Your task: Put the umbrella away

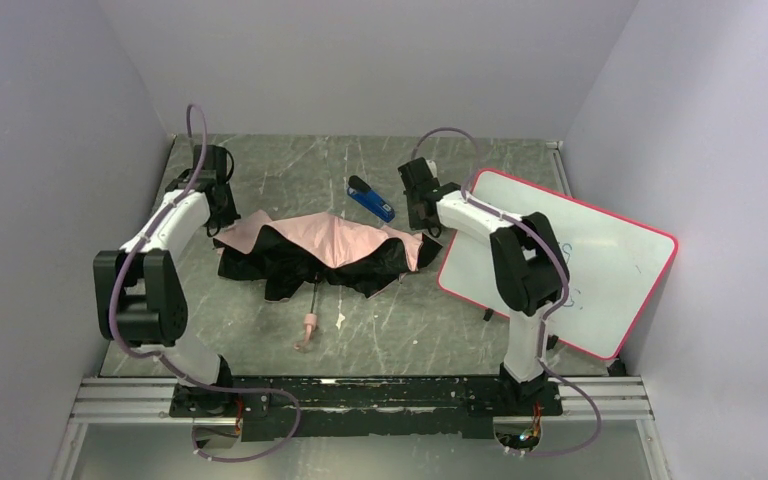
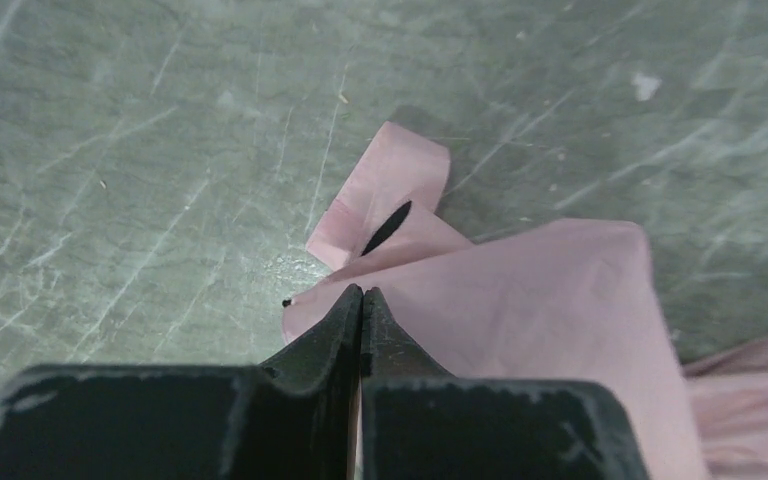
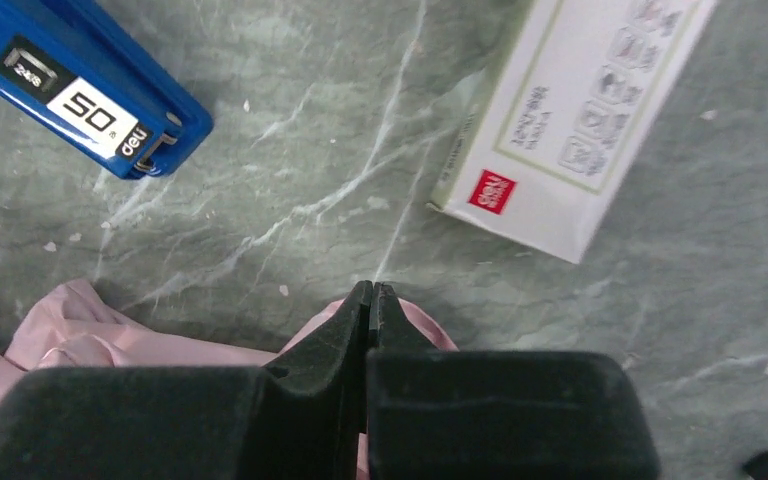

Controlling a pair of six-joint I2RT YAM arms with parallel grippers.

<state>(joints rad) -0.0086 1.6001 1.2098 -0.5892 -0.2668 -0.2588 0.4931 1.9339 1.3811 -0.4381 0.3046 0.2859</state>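
The left hand (image 2: 362, 300) and right hand (image 3: 370, 295), each pinching a thin pink edge at opposite ends of the half-open umbrella (image 1: 335, 240) lying in the middle of the desk (image 1: 430, 320), could lose that slippery fabric or bend a rib if they pull unevenly.

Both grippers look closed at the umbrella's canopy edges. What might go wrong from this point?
1. The left gripper and right gripper each appear to pinch only a thin edge of the umbrella fabric, so it may slip free when pulled.
2. The right pinch sits near the blue stapler and a white box; dragging the canopy might shove them.
3. The canopy lies spread; pulling by fabric alone could strain it.
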